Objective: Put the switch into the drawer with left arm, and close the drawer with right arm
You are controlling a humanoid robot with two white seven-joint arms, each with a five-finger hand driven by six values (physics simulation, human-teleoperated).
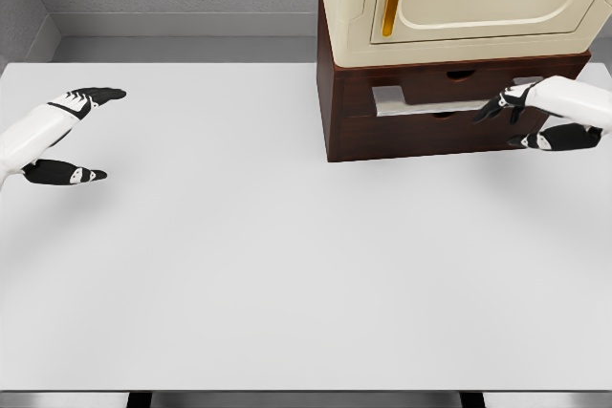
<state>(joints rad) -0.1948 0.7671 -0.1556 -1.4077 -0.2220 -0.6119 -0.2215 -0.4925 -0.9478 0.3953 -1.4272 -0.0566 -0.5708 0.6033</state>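
Reaching toward the cabinet, the right hand [521,119] is hovering at the front of the drawer [435,102], fingers spread and gripping nothing. The drawer is showing a pale strip of interior, so it is sitting slightly pulled out of the dark wooden cabinet [382,131]. Over at the far side of the table [287,265], the left hand [72,136] is resting open and empty. No switch is showing anywhere; presumably it is lying inside the drawer, hidden. The drawer is likely stiff and rigid and sliding easily, so a flat push with the fingers on its front panel, near the middle, should be working better than any grasp.
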